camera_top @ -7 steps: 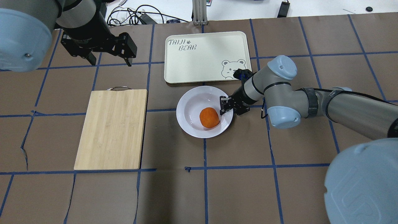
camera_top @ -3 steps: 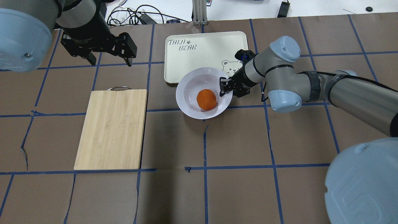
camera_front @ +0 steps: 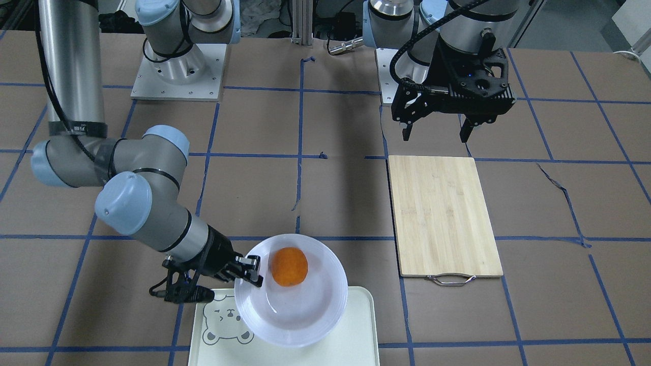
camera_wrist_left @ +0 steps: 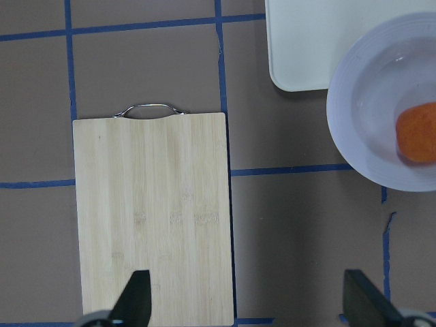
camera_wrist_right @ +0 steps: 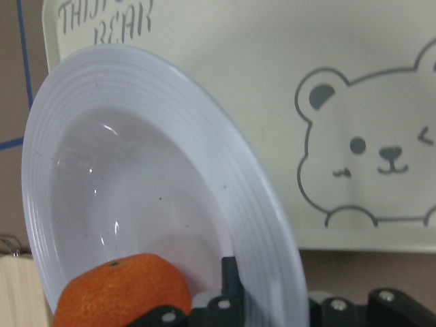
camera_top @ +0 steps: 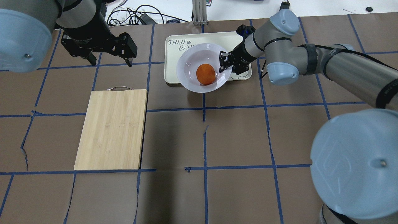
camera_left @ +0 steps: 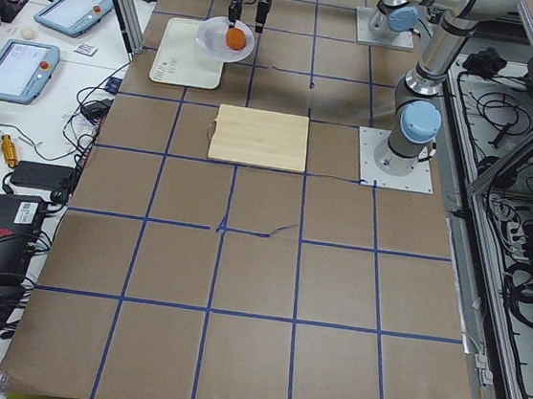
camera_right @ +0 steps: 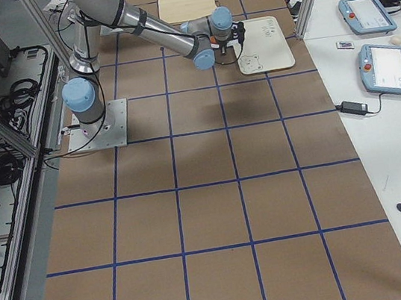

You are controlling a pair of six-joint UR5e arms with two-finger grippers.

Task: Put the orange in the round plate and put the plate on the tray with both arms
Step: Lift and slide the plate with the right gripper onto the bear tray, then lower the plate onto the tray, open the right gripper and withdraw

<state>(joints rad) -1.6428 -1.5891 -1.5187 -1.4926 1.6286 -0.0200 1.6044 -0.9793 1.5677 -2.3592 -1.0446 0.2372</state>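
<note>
The orange point(camera_top: 205, 74) point(camera_front: 289, 266) lies in the sunken centre of the white round plate point(camera_top: 189, 56) point(camera_front: 300, 325). My right gripper point(camera_top: 224, 63) point(camera_front: 252, 272) is shut on the plate's right rim and holds it over the near edge of the cream tray point(camera_top: 224, 37) point(camera_front: 356, 330). Part of the plate overhangs the table. In the right wrist view the ridged rim point(camera_wrist_right: 225, 157) hangs left of the tray's bear face point(camera_wrist_right: 375, 157), with the orange point(camera_wrist_right: 122, 293) low in the bowl. My left gripper point(camera_top: 110, 61) point(camera_front: 436, 136) hovers open and empty at the back left, beyond the cutting board.
A bamboo cutting board point(camera_top: 112, 129) point(camera_front: 445, 216) point(camera_wrist_left: 150, 218) with a metal handle lies left of centre. Cables point(camera_top: 136, 15) run along the far table edge. The brown mat carries a blue tape grid.
My right gripper has carried the plate with the orange away from the robot, from the table to above the tray's near edge. The left arm has stayed put.
</note>
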